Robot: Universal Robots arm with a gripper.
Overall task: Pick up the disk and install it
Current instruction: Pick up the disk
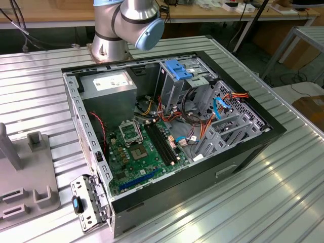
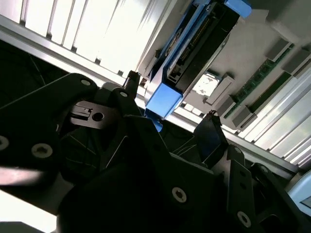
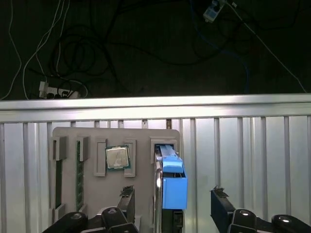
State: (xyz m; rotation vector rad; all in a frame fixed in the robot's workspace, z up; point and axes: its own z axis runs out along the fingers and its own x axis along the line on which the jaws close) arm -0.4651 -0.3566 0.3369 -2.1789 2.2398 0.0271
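A ribbed, shiny metal counter (image 1: 283,202) is carrying an open black case (image 1: 228,167), with a matte grey tray (image 1: 30,197) lying at its eight o'clock in the exterior view. Cables (image 3: 73,53) are trailing over dark floor beyond. The blue-railed disk (image 3: 174,187) is standing on edge in a tray slot, between the pincer's (image 2: 170,99) spread fingers, which are not touching it.

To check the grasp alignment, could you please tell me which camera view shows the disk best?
The first wrist view: the disk stands on edge in the grey tray, blue carrier end-on, between the fingers of the open gripper. The second wrist view shows it obliquely, along its length.
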